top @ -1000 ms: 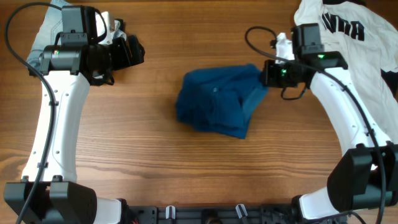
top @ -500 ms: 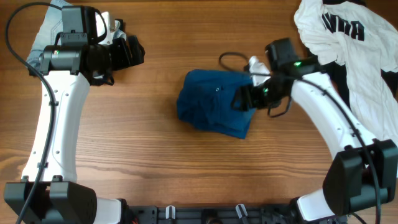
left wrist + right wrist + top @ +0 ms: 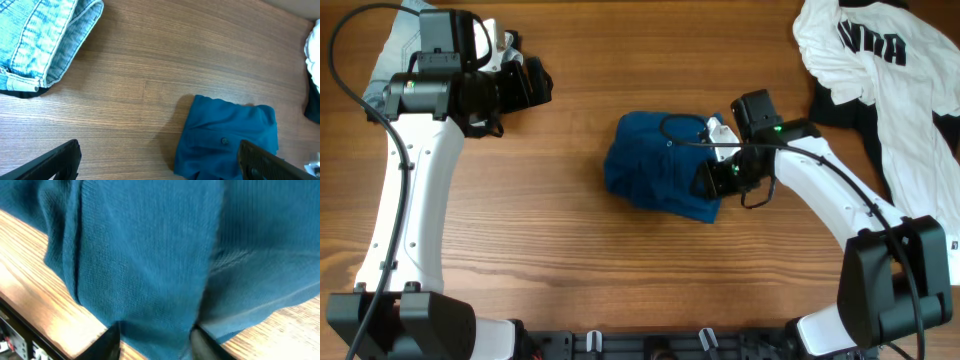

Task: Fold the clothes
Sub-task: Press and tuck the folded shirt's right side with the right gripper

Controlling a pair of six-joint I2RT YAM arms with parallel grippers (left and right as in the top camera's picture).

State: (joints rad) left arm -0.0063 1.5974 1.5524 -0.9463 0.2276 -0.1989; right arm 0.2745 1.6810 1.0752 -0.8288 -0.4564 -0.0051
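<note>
The dark-blue shirt (image 3: 660, 165) lies as a folded bundle in the middle of the wooden table (image 3: 570, 260). My right gripper (image 3: 713, 178) is down at its right edge. In the right wrist view blue cloth (image 3: 150, 255) fills the gap between the fingers (image 3: 110, 342), which are still partly open over the cloth. My left gripper (image 3: 535, 82) hangs wide open at the upper left, well away from the shirt, with nothing between its fingers (image 3: 55, 160). The blue shirt (image 3: 230, 137) shows at the lower right of the left wrist view.
A white shirt with black lettering (image 3: 890, 70) lies at the top right over a black piece (image 3: 840, 100). Folded light-blue jeans (image 3: 395, 40) sit at the top left corner, also seen as jeans (image 3: 40, 40) from the left wrist.
My right gripper went from the shirt's upper right corner leftward and down onto its right edge, opening and closing on the way. The left arm stayed still.
</note>
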